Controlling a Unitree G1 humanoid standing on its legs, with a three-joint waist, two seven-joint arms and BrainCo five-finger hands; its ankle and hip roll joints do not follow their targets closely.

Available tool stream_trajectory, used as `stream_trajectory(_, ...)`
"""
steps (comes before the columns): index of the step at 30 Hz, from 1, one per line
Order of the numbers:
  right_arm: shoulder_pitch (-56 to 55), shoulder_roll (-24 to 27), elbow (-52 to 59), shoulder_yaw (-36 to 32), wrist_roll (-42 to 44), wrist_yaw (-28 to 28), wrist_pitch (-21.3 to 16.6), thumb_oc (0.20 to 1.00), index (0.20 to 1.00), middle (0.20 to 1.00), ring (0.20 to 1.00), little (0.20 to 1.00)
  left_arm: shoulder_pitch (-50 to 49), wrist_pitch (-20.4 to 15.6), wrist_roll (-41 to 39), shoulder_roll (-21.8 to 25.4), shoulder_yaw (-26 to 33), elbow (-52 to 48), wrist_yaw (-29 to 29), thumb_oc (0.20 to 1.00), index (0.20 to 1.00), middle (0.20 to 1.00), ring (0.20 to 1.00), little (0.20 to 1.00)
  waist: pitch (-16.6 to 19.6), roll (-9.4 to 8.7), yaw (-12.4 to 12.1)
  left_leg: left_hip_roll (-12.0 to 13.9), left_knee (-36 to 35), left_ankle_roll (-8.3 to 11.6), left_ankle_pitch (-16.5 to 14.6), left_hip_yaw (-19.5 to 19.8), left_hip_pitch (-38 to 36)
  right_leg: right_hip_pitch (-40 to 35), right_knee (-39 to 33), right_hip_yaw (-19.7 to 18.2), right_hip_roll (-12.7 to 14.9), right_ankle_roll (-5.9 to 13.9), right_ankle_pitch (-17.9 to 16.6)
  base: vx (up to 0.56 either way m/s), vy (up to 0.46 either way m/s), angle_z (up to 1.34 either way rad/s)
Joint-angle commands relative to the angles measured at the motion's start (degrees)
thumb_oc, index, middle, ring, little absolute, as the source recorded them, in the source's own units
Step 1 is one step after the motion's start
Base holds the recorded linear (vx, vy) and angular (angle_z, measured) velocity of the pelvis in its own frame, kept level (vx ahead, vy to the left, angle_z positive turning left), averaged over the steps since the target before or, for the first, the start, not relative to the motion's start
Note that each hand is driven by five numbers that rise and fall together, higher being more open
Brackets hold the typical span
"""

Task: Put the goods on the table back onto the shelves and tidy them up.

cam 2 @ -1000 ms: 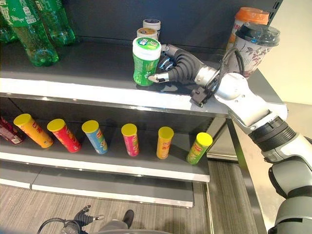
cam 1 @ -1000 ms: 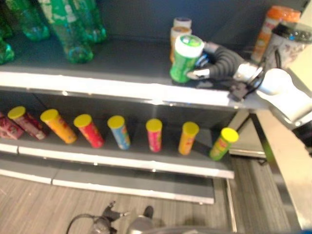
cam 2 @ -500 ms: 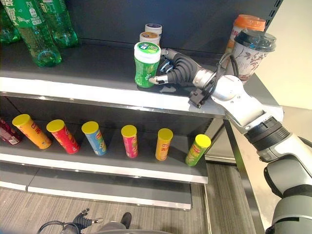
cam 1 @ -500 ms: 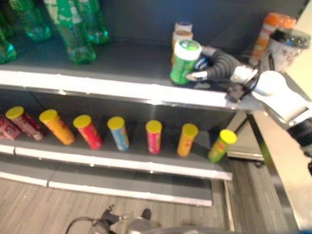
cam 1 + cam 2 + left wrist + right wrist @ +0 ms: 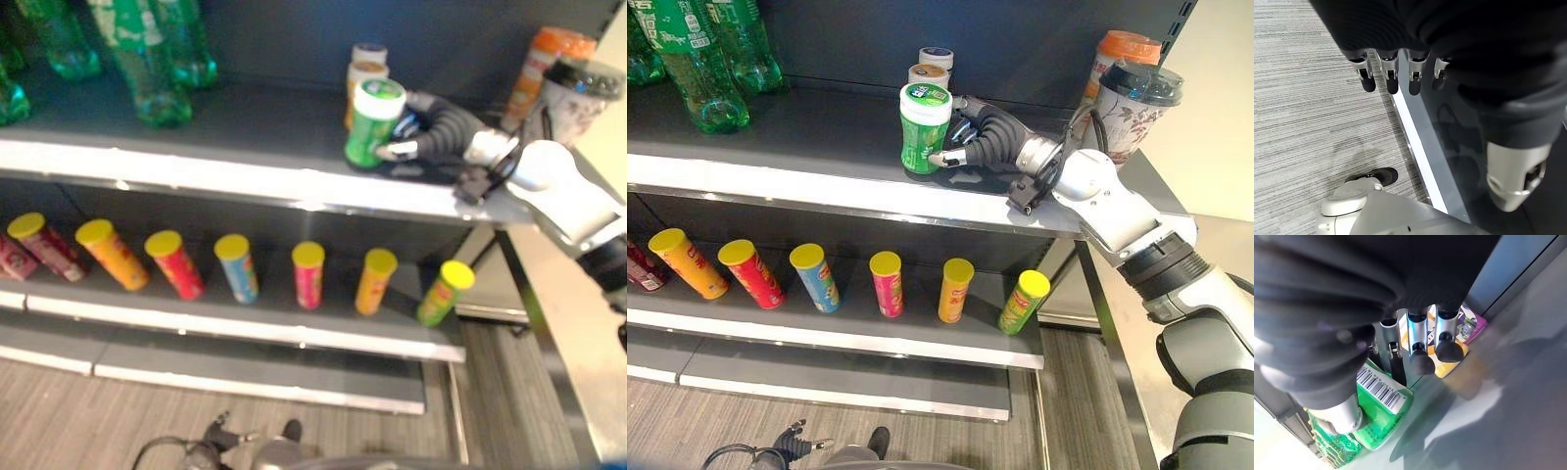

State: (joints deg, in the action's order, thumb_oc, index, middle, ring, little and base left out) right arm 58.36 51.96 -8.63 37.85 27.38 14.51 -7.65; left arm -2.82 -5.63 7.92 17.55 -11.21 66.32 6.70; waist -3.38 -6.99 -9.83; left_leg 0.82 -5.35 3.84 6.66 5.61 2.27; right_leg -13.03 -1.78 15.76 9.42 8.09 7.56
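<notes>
A green canister (image 5: 924,132) with a white lid stands upright near the front edge of the top shelf (image 5: 794,171). My right hand (image 5: 988,139) reaches in from the right and is curled round it: the thumb touches its lower right side and the fingers lie behind it. In the right wrist view the canister (image 5: 1382,413) with its barcode sits between the thumb and the fingers (image 5: 1419,352). My left hand (image 5: 1392,73) hangs over the floor with straight fingers, holding nothing.
Two small canisters (image 5: 928,72) stand right behind the green one. A lidded cup (image 5: 1132,98) and an orange bottle (image 5: 1114,51) stand at the shelf's right end, green bottles (image 5: 696,59) at its left. Several tubes (image 5: 886,284) stand in a row on the lower shelf.
The green canister has gone from leaning to upright on the shelf and shifted slightly right, with my right hand still at it. The camera has shifted a little.
</notes>
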Motion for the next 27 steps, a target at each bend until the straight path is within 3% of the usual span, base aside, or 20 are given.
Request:
stream_trajectory(1,5.5,-1.5,-5.7,3.8,-1.1,-1.7,-0.2,0.583,0.583,0.583,0.583,0.583,2.3,-0.4,1.1,2.1,-0.9,2.1,1.0,1.0,1.0,1.0,1.0,1.0,0.0,0.71,-1.4,5.8,5.9,4.77,-11.3,-5.7,-3.2,8.4,4.1,-2.1,3.3,5.01,-1.2,0.0,0.0,0.0)
stream_trajectory(3,5.4,-1.7,-5.8,3.6,-1.2,-1.6,-0.2,0.947,0.947,0.947,0.947,0.947,2.3,-0.4,1.1,2.1,-0.9,2.2,1.1,1.0,1.0,1.0,1.0,1.0,0.1,0.71,-1.4,5.8,5.9,4.76,-11.3,-5.8,-3.3,8.4,4.1,-2.1,3.3,4.99,-1.1,0.0,0.0,0.0)
stream_trajectory(4,5.4,-1.9,-5.8,3.5,-1.3,-1.7,-0.1,1.0,1.0,1.0,1.0,1.0,2.4,-0.4,1.1,2.0,-0.8,2.2,1.0,1.0,1.0,1.0,1.0,1.0,0.2,0.7,-1.3,5.9,5.9,4.77,-11.3,-5.9,-3.4,8.4,4.1,-2.2,3.3,4.98,-1.1,0.0,0.0,0.0)
stream_trajectory(22,4.5,-1.3,-4.7,0.9,-2.2,-3.7,-0.8,1.0,1.0,1.0,1.0,1.0,2.1,0.0,1.4,1.9,-0.1,2.9,1.3,1.0,1.0,1.0,1.0,1.0,0.2,0.95,-0.4,6.2,5.8,4.77,-11.7,-6.6,-4.3,7.9,4.1,-2.6,3.1,4.97,-0.9,0.0,-0.002,-0.01)
stream_trajectory(27,0.4,1.3,4.8,-7.5,-4.0,-8.2,-3.3,1.0,1.0,1.0,1.0,1.0,1.7,0.1,0.9,1.2,1.9,3.2,2.0,1.0,1.0,1.0,1.0,1.0,0.5,1.39,1.0,6.3,5.8,4.44,-12.0,-7.4,-4.9,8.0,4.0,-3.2,3.2,5.03,-1.0,0.0,0.003,-0.02)
